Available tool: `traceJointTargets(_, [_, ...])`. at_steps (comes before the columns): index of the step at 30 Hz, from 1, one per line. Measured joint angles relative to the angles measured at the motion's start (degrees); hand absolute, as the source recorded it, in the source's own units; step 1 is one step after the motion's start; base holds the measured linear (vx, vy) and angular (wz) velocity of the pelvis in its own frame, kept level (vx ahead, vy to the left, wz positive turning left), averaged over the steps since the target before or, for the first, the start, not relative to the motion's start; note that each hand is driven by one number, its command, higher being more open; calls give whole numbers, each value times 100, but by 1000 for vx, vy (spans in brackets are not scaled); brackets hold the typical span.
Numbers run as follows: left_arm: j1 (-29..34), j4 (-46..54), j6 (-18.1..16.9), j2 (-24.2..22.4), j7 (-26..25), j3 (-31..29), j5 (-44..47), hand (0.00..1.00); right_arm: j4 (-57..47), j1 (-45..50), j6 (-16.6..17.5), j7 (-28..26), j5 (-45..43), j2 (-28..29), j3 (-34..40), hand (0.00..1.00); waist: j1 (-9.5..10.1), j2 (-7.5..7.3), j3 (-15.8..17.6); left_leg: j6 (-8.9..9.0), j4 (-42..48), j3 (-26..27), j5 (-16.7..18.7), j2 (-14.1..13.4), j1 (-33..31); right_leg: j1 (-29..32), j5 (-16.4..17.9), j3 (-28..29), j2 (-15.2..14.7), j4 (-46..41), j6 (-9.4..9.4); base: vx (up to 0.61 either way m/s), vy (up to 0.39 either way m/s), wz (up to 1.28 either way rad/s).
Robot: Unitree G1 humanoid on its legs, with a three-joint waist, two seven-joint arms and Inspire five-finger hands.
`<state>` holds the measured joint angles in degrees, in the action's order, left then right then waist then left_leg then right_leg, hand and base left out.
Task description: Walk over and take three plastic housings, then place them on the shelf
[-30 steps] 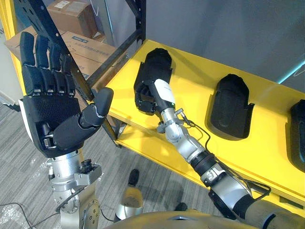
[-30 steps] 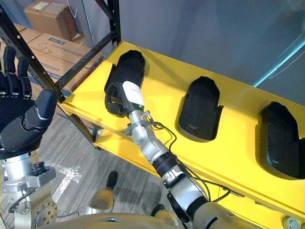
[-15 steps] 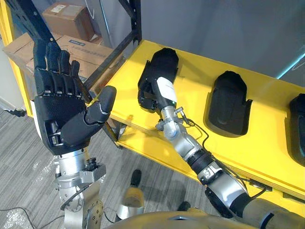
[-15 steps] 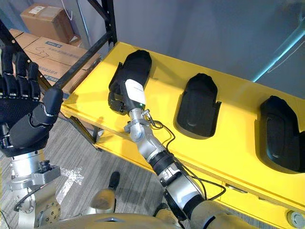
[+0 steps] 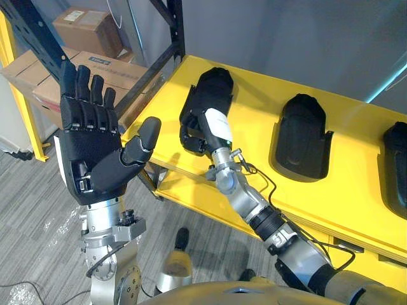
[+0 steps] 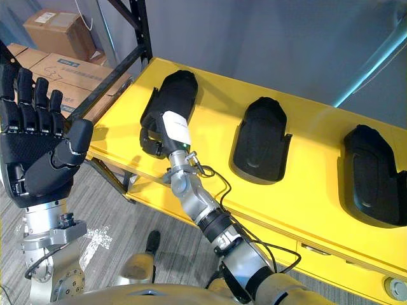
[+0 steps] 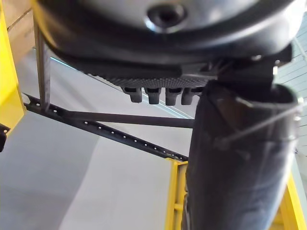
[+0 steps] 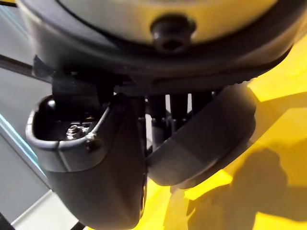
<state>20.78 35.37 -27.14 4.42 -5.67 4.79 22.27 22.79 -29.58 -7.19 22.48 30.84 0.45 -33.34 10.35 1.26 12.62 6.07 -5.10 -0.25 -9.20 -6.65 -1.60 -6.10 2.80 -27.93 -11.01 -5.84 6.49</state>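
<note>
Centrally, my right hand (image 5: 197, 135) reaches onto the yellow shelf board (image 5: 254, 82). Its fingers curl round the near end of the leftmost black moulded plastic housing (image 5: 213, 95), which rests on the board near its left end. Two more black housings lie on the same board, well apart from each other: the middle housing (image 5: 302, 136) and the rightmost housing (image 6: 372, 175). My left hand (image 5: 95, 152) is raised beside the shelf's left corner, palm toward the head camera, fingers straight, thumb spread, holding nothing. Brown cardboard boxes (image 5: 86, 25) stand on the floor beyond the black metal rack upright (image 5: 175, 25).
</note>
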Motion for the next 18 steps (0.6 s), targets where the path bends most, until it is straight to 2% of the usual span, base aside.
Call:
traceJointTargets(3, [0,0,0,-1,-4,0,0,100,-53,37,-19,-100,-3,6,-133,0,-98,12,-41,2,0,4,4,-1,0,4,1,7,0,2,0,0,0,0])
traceJointTargets(7, [1,0,0,-1,-26,-2,-2,100,-193,249,-67,-130,-76,6,-248,0,-111,14,-164,6,1,36,1,-3,15,7,4,43,0,9,5,7,-14,-2])
traceJointTargets(13, [1,0,1,-2,-37,3,-6,100,-417,436,-119,-170,-217,4,-377,0,-129,11,-170,15,0,96,11,-6,54,8,2,122,-4,8,8,-7,-21,-5])
traceJointTargets(14, [0,0,1,-2,-37,3,-6,100,-422,437,-129,-170,-217,4,-389,100,-130,11,-171,33,0,100,26,-7,57,7,2,126,-4,8,8,-17,-18,-5])
traceJointTargets(18, [1,0,3,0,-84,112,-12,100,-423,448,-215,-169,-269,13,-376,100,-127,4,-216,33,0,116,28,-9,72,3,1,136,-5,7,8,-3,-4,-1])
